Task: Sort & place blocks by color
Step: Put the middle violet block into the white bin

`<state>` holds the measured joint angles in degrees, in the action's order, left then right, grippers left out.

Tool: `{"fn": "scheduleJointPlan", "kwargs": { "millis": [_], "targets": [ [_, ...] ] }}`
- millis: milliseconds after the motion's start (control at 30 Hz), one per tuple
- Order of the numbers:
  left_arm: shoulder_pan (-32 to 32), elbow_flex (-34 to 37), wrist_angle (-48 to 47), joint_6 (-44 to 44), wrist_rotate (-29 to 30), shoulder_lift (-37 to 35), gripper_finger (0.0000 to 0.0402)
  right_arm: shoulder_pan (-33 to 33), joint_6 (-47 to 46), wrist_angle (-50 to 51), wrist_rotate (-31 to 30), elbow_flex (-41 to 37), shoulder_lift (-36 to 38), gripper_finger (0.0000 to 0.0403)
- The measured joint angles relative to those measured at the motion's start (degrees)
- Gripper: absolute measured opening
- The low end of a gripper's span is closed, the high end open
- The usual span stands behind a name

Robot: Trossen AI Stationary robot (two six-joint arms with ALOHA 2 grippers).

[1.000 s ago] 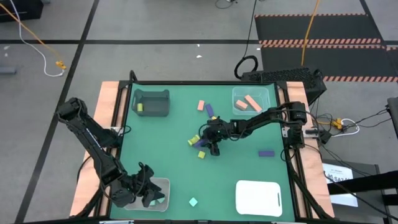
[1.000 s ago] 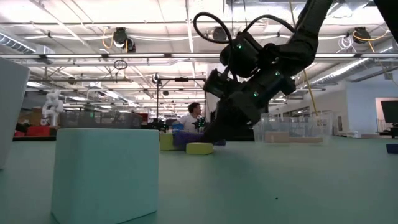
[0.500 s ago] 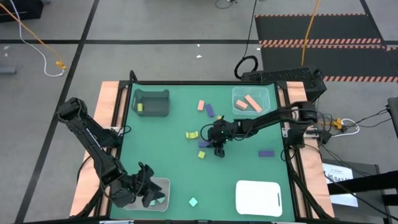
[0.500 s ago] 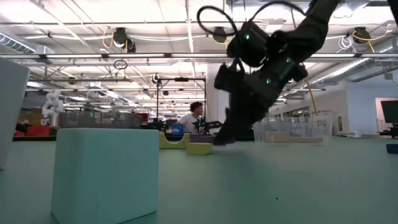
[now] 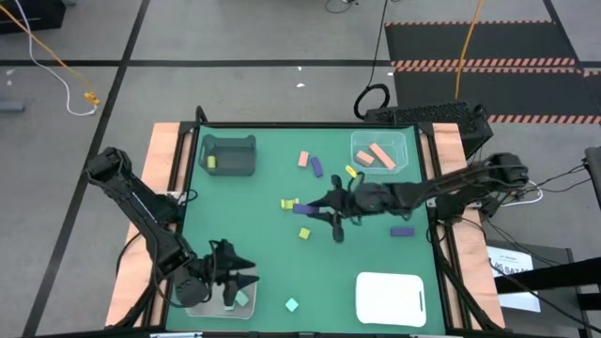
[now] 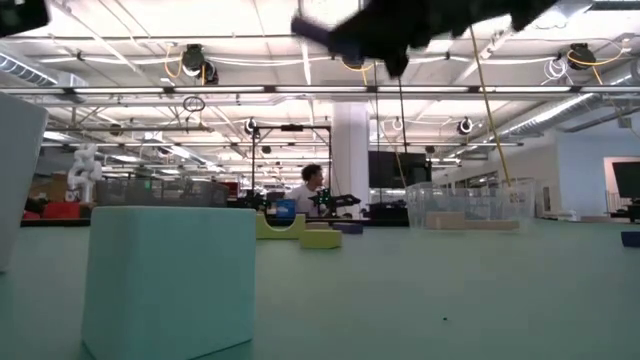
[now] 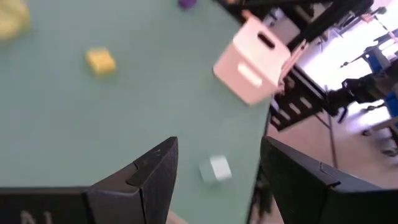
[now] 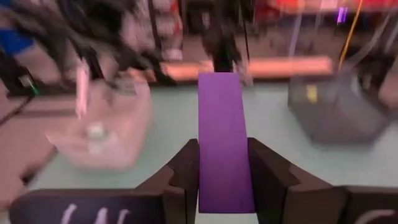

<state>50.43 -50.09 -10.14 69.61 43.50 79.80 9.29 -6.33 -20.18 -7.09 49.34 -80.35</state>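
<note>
At the near left corner, the left hand [image 5: 242, 282] hangs spread and empty over the clear bin [image 5: 246, 301], a teal block [image 5: 292, 305] just right of it. Mid-surface [image 5: 254, 235], the right hand [image 5: 319, 208] pinches a purple bar [image 8: 225, 140] between its fingers, lifted above scattered yellow blocks [image 5: 289, 204].

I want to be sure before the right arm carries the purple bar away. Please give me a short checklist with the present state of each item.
1. Right hand shut on the purple bar: ok.
2. Bar lifted off the green table: ok, the low view shows the arm high above it.
3. Bar straight between the fingers: ok.
4. Left hand out of the path: ok, it is open over the clear bin at the near left corner.
5. Which bin takes purple: cannot tell; another purple bar lies loose on the table.
</note>
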Motion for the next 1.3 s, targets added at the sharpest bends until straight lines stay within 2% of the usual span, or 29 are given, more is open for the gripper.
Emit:
{"fn": "scheduleJointPlan", "kwargs": {
  "millis": [200, 333, 433, 600, 833, 967, 1167, 1300],
  "targets": [
    [-3.8, 0.0, 7.0, -13.6, 2.2, 0.0, 0.023, 8.0, 4.9, -9.7, -7.6, 0.0, 3.2, 0.0088],
    [-6.1, 0.0, 12.9, -21.6, 2.4, 0.0, 0.023, 12.4, 8.4, -16.9, -9.3, 0.1, 3.2, 0.0088],
    [-7.2, 0.0, 16.1, -25.9, 2.4, 0.0, 0.023, 14.8, 6.5, -17.0, -9.4, 0.1, 3.2, 0.0088],
    [-8.1, 0.0, 17.5, -28.2, 2.4, 0.0, 0.023, 18.4, -8.7, -12.3, -9.3, 0.1, 3.2, 0.0088],
    [-8.7, 0.0, 17.3, -27.5, 1.8, 0.0, 0.023, 24.5, -38.2, 6.9, -9.0, 0.1, 3.2, 0.0088],
    [-8.7, 0.0, 17.2, -27.9, 1.5, 0.0, 0.023, 28.9, -51.5, 15.6, -6.5, 0.1, 3.2, 0.0088],
    [-8.7, 0.0, 17.2, -28.9, 1.5, 0.0, 0.023, 36.1, -65.2, 17.3, -1.6, 0.1, 3.2, 0.0088],
    [-8.9, 0.0, 16.9, -29.0, 1.4, 0.0, 0.023, 40.0, -73.0, 21.7, -1.6, 0.1, 3.2, 0.0088]
  ]
}}
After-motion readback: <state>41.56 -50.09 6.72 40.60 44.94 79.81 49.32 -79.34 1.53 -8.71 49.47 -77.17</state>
